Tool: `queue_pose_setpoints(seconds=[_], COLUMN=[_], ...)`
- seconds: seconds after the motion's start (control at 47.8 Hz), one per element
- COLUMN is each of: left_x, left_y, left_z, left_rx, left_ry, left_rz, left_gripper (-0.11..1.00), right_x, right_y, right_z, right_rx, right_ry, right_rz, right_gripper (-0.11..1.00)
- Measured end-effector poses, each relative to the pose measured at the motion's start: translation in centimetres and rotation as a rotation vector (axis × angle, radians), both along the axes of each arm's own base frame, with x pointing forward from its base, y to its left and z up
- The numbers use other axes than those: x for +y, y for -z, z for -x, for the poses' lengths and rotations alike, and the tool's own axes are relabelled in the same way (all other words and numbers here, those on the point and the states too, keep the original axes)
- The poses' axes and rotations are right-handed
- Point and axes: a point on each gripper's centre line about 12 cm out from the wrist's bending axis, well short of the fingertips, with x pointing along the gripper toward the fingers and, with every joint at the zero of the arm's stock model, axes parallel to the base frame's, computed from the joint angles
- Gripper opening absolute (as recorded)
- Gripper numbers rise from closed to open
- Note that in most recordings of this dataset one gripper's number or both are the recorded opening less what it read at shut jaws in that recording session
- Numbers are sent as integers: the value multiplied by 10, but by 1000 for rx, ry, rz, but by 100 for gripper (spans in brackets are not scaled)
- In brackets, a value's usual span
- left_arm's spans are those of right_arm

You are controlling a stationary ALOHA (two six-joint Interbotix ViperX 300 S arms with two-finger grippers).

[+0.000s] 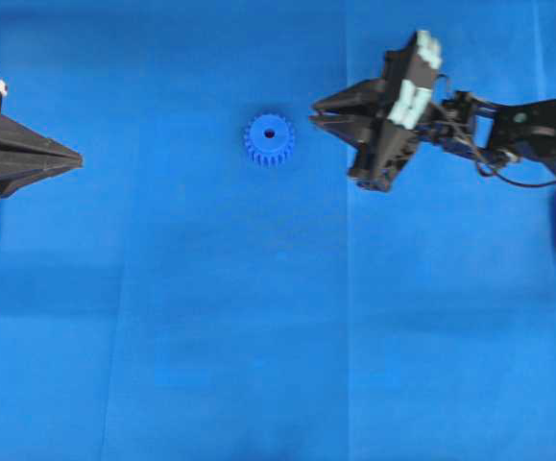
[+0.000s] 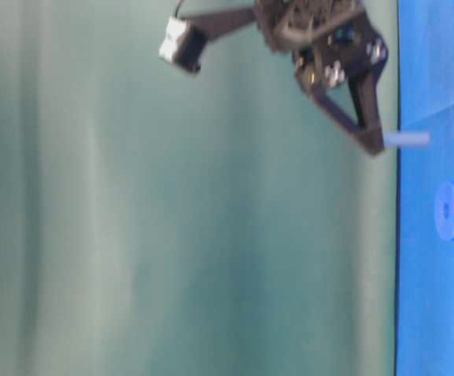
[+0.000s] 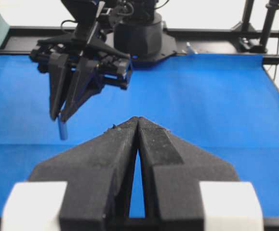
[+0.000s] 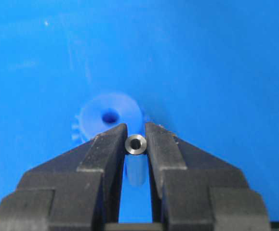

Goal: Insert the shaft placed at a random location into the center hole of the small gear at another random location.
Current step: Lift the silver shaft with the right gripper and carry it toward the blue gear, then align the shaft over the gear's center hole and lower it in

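Overhead: one small gear [image 1: 269,140] lies flat on the blue bench [image 1: 258,336], its center hole [image 1: 269,133] facing up. The right end effector [image 1: 314,117] hangs just beside it; the left end effector [image 1: 78,159] sits well apart, jaws pressed together. Table-level: one shaft [image 2: 406,139] pokes from the right fingertips. Right wrist: jaws pinch that shaft [image 4: 136,144], nothing between it and the gear.

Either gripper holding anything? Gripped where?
Right gripper pinches the shaft at its upper end, between the fingertips; the rest hangs below. Left gripper is shut, empty.
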Motion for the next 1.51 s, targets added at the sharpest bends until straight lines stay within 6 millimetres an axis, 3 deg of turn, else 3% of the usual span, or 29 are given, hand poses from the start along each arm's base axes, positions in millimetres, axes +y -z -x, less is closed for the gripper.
queue_pose_setpoints(seconds=[0.209, 0.439, 0.795, 1.109, 1.506], left_x=[0, 0, 0, 0, 0], left_y=[0, 0, 0, -1, 0], left_z=[0, 0, 0, 0, 0], left_rx=[2, 2, 3, 0, 3], left_ry=[2, 2, 0, 2, 2], left_rz=[2, 3, 2, 6, 6], left_gripper=[0, 0, 0, 0, 0], right_x=[1, -1, 0, -1, -1], right_y=[-5, -7, -6, 21, 36], right_z=[-33, -52, -53, -55, -57], right_rx=[3, 8, 14, 77, 91], right_ry=[-42, -66, -69, -70, -69], right_rz=[16, 33, 32, 18, 17], right_gripper=[3, 3, 3, 3, 3])
